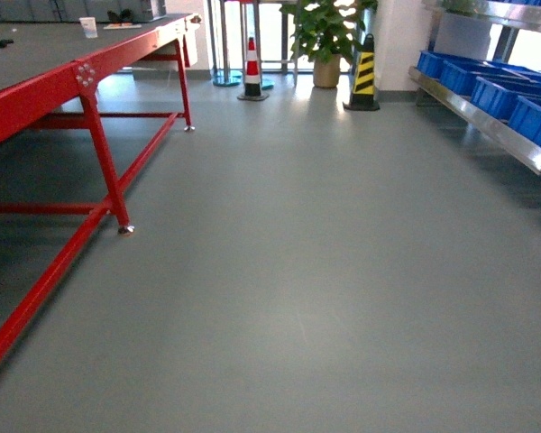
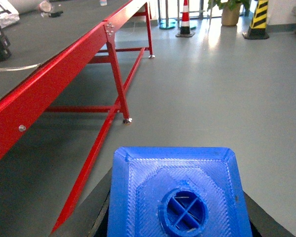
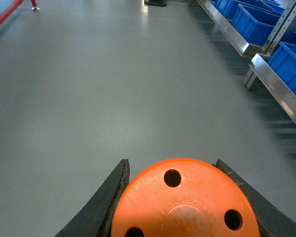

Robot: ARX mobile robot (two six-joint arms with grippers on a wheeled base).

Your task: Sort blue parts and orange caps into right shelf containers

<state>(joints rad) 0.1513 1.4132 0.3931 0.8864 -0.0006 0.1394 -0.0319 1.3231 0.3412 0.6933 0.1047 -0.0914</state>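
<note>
Carrying both loads, the left pincer pinches a blue part and the right pincer an orange cap — keep both grips firm while driving toward the shelf with crates. Only the wrist views show the loads — the head view shows floor, worktop and shelf.

- To my left, a red-framed table with a dark grey top stands on the grey floor.
- On my right, a steel shelf carries a row of blue crates.
- Ahead on the floor: a red-and-white cone, a yellow-and-black cone and a potted plant.
</note>
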